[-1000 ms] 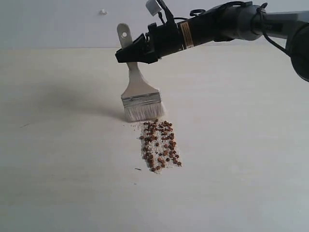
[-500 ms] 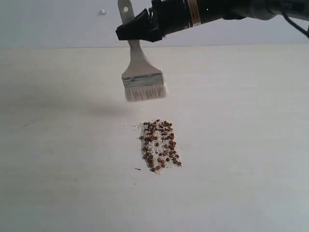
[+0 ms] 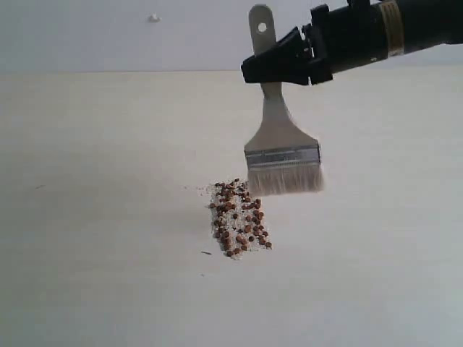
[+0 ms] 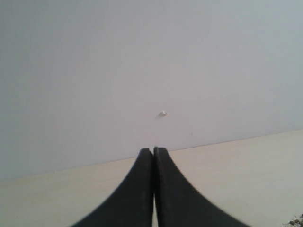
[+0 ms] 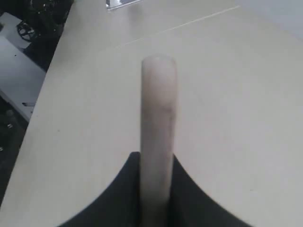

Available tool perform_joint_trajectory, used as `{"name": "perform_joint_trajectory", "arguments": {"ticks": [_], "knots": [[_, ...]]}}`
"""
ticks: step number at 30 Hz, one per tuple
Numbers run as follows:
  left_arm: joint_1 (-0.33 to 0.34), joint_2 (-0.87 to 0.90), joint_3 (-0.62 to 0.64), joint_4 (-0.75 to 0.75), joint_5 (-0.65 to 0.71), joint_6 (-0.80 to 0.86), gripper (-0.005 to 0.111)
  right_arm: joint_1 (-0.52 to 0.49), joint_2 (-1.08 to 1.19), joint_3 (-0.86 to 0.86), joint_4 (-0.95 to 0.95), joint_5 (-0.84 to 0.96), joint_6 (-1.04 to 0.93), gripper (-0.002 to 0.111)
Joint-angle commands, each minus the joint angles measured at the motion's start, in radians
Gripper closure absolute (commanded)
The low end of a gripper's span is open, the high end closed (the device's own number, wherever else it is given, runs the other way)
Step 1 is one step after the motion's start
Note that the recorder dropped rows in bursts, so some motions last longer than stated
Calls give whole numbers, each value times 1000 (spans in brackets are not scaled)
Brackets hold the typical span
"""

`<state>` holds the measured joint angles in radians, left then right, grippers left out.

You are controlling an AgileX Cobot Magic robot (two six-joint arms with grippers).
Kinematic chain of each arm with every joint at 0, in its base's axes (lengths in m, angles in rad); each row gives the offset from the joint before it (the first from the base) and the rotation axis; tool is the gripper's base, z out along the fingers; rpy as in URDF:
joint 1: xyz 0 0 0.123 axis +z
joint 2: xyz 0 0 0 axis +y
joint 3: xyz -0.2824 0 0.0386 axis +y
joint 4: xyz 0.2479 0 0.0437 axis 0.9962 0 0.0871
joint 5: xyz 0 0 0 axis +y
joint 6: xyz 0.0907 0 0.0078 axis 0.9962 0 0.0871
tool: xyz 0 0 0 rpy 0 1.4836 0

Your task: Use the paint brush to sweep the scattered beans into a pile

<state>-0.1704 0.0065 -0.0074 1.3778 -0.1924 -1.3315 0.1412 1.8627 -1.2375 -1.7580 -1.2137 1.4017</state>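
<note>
The reddish-brown beans (image 3: pixel 239 217), mixed with whitish crumbs, lie in a narrow oblong pile on the pale table. The paint brush (image 3: pixel 278 137) hangs upright in the air, bristles down, its off-white bristles (image 3: pixel 286 181) just right of the pile's far end. My right gripper (image 3: pixel 269 70) is shut on the wooden handle (image 5: pixel 157 123), which sticks out between the black fingers in the right wrist view. My left gripper (image 4: pixel 153 150) shows only in its own view, shut on nothing, with a few beans (image 4: pixel 297 221) at the frame's corner.
A pale wall rises behind the table's far edge, with a small white knob (image 3: pixel 154 17) on it. The right wrist view shows the table's edge (image 5: pixel 42 90) and dark equipment (image 5: pixel 23 33) beyond it.
The right gripper has carried the brush up off the table behind the pile, then across to the right, so the bristles now hang beside the pile's right side. The beans have not moved.
</note>
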Motion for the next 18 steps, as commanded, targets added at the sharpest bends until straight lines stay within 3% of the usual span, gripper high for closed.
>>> {"name": "perform_joint_trajectory", "arguments": {"ticks": [1,7,18], "knots": [[1,-7,-2,1,-5,2,107,-2,-169,248,14,-7,-70,108],[1,-7,-2,1,-7,2,107,-2,-209,413,14,-7,-36,108],[1,-7,-2,1,-7,2,107,-2,-209,415,14,-7,-5,108]]}}
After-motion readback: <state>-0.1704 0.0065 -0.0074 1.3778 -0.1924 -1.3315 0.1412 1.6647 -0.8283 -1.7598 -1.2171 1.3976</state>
